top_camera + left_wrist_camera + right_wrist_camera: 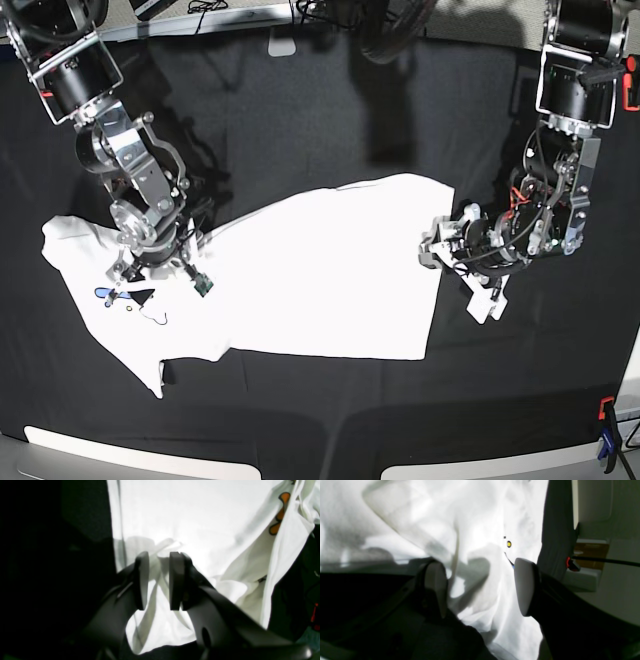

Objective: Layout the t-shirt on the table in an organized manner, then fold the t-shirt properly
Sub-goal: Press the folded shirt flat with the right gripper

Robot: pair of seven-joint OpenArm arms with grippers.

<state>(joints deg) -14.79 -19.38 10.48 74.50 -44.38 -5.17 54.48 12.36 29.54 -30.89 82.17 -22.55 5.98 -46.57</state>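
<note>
Shirt (320,270) lies spread on the black table (320,100), roughly mid-table, plain white side up over most of it, long axis running across the base view. Near edge of shirt is fairly straight; a sleeve corner pokes toward the camera at the shirt's base-view-left end.

Left pincer (159,580) sits at the shirt's base-view-right edge (432,250), about halfway along that edge. Wrist view: both pads (142,580) close together w/ a fold of white cloth below them, not gripping anything. Cloth bunches and wrinkles below the pads. Orange lettering (280,515) shows on a turned-over flap to the upper right of the pads in that view.

Right pincer (480,590) is down over the shirt's other end (150,275), where the cloth is crumpled and a bit of print shows: blue mark (103,293) and thin outline beside it. Wrist view: fingers (525,587) spread wide, cloth lying under and between them; not gripping anything. Small yellow dot (509,544) and a blue line of print visible on the cloth just beyond the tips.

Farther back: bare table behind the shirt, both arm bases at the far corners. Blue clamp (607,440) at the table's near base-view-right edge.
</note>
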